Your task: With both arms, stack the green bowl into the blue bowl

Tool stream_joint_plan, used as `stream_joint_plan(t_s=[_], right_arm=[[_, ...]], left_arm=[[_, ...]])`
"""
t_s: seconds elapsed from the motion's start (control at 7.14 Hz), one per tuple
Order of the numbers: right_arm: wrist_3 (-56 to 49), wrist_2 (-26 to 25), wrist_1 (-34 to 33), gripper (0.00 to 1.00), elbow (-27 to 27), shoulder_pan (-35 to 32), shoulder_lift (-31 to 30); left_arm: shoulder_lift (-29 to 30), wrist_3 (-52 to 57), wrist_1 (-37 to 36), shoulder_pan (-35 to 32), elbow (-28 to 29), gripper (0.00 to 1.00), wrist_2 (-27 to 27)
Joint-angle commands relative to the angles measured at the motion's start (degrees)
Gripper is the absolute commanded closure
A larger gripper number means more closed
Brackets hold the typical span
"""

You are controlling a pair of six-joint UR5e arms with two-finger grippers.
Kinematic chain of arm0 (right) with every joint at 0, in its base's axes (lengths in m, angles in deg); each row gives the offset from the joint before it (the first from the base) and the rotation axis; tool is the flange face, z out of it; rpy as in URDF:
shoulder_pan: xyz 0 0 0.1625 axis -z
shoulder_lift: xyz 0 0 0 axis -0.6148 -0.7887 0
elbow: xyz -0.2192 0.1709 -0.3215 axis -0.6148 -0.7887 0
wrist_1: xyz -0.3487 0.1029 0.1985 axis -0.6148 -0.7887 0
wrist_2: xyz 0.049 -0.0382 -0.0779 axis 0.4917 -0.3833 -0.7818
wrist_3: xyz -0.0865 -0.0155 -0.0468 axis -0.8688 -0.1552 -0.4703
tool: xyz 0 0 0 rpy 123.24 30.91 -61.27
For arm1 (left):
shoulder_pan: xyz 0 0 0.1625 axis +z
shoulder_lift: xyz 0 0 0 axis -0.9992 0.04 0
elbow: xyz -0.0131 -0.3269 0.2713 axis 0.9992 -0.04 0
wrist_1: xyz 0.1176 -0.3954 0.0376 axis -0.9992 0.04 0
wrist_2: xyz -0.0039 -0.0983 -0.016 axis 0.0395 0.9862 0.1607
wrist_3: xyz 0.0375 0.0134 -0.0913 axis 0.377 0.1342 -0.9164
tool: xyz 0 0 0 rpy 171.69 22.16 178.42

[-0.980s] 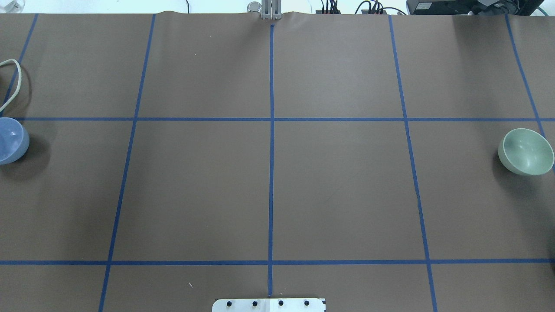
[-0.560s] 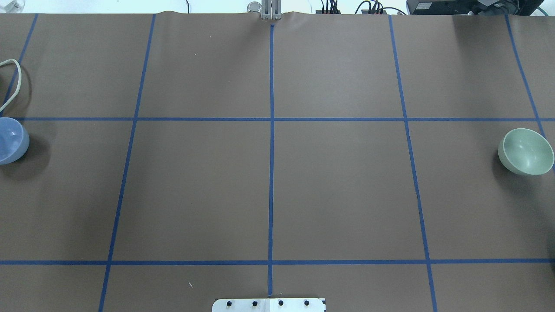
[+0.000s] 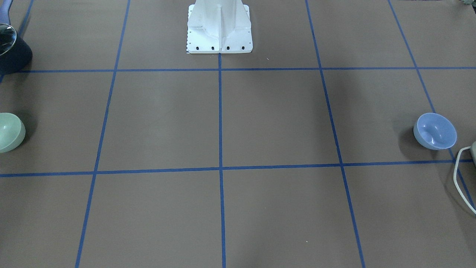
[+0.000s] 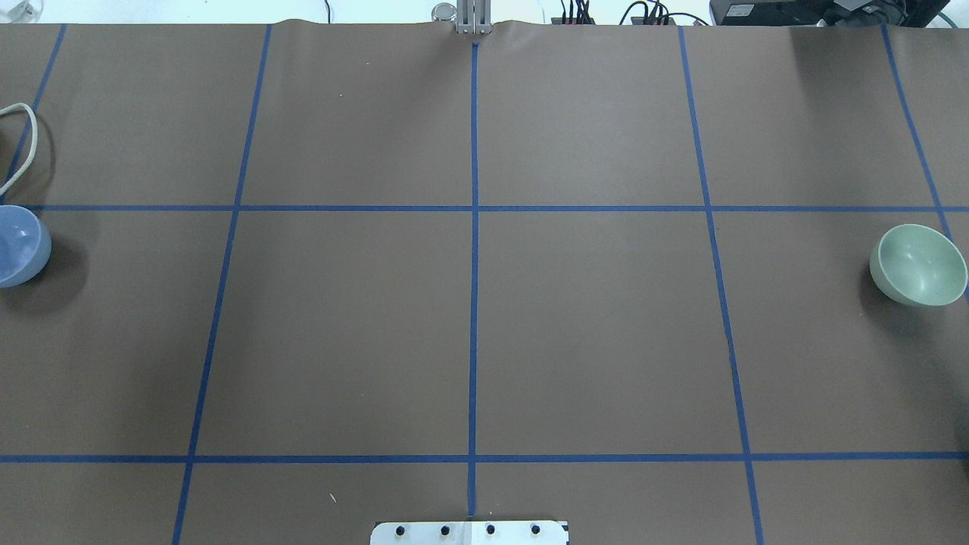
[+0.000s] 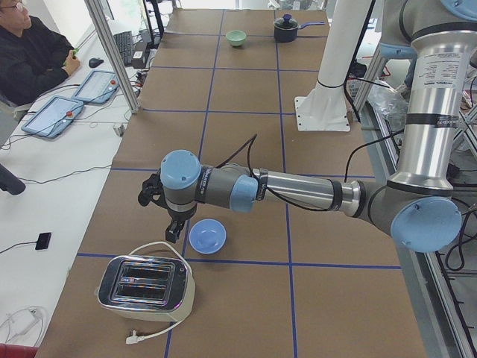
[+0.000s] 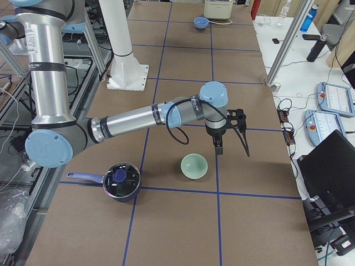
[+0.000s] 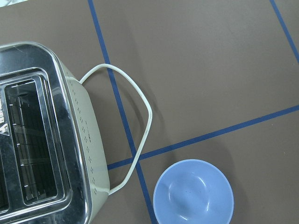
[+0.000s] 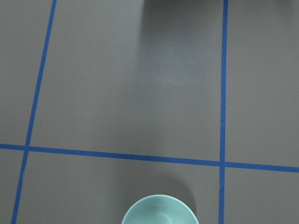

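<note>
The green bowl (image 4: 918, 265) sits upright at the table's far right; it also shows in the front view (image 3: 9, 133), the right side view (image 6: 194, 166) and the right wrist view (image 8: 160, 211). The blue bowl (image 4: 19, 246) sits upright at the far left, also in the front view (image 3: 435, 131), the left side view (image 5: 207, 236) and the left wrist view (image 7: 193, 192). My left gripper (image 5: 160, 216) hovers high above the table, near the blue bowl. My right gripper (image 6: 233, 151) hovers high above the table, near the green bowl. Each gripper shows only in its side view, so I cannot tell whether it is open or shut.
A chrome toaster (image 5: 145, 287) with a white cord (image 7: 140, 107) stands close to the blue bowl. A dark lidded pot (image 6: 121, 180) stands near the green bowl. The white pedestal (image 3: 219, 28) is at the robot's side, mid-table.
</note>
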Motion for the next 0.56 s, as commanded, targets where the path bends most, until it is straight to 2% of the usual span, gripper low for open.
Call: stream_joint_plan(t_s=[0.0, 0.14, 0.28, 0.42], right_arm=[[-0.33, -1.62, 3.76, 0.00, -0.90, 1.01, -2.58], [-1.03, -4.94, 3.68, 0.00, -1.51, 2.76, -3.89], [-1.38, -5.06, 3.68, 0.01, -1.87, 3.65, -4.42], [-1.56, -4.98, 3.59, 0.01, -1.87, 4.01, -5.38]], left_arm=[[-0.02, -2.14, 0.07, 2.77, 0.33, 0.02, -0.21], [0.41, -5.28, 0.50, 4.88, 0.42, 0.02, -0.30], [0.33, -8.36, 4.42, 6.81, 1.99, 0.02, -0.74], [0.33, -11.00, 11.77, 7.96, 6.36, 0.02, -2.05]])
